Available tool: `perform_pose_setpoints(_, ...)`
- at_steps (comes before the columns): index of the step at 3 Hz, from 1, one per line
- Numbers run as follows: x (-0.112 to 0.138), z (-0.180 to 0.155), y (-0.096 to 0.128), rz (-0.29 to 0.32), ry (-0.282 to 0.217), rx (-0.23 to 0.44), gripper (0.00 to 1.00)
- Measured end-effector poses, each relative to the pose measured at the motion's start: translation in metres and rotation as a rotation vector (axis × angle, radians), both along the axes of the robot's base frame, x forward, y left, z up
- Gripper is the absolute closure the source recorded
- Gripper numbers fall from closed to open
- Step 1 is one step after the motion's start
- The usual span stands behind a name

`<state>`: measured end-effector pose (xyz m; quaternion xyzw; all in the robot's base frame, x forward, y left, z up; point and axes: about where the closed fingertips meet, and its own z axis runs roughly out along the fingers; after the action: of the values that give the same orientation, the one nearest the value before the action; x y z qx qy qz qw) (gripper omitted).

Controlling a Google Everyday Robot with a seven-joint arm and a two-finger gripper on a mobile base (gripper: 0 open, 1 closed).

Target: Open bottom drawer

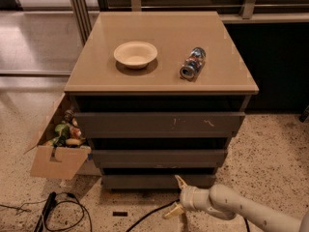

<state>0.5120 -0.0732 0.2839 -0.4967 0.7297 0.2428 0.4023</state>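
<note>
The bottom drawer [145, 181] is the lowest, narrowest dark grey front of the cabinet, and it looks closed. My gripper [176, 195] comes in from the lower right on a white arm. It sits low in front of the drawer's right half, open, with one fingertip [180, 180] up at the drawer front and the other [172, 211] down near the floor. It holds nothing.
A cream bowl [135, 54] and a can lying on its side [192, 63] rest on the cabinet's tan top [96, 76]. An open cardboard box [55, 151] with items stands left of the cabinet. Black cables [72, 209] lie on the speckled floor.
</note>
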Motion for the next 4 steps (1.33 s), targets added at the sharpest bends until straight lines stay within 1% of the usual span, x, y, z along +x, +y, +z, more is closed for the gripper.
perform_pose_setpoints(1, 0.01, -0.016, 0.006, -0.004, -0.011, 0.026, 0.0)
perform_pose_setpoints(2, 0.025, -0.03, 0.01, -0.001, -0.04, 0.016, 0.0)
perform_pose_setpoints(3, 0.05, -0.051, 0.007, -0.016, -0.057, -0.019, 0.0)
perform_pose_setpoints(4, 0.073, -0.074, 0.001, -0.023, -0.049, -0.03, 0.0)
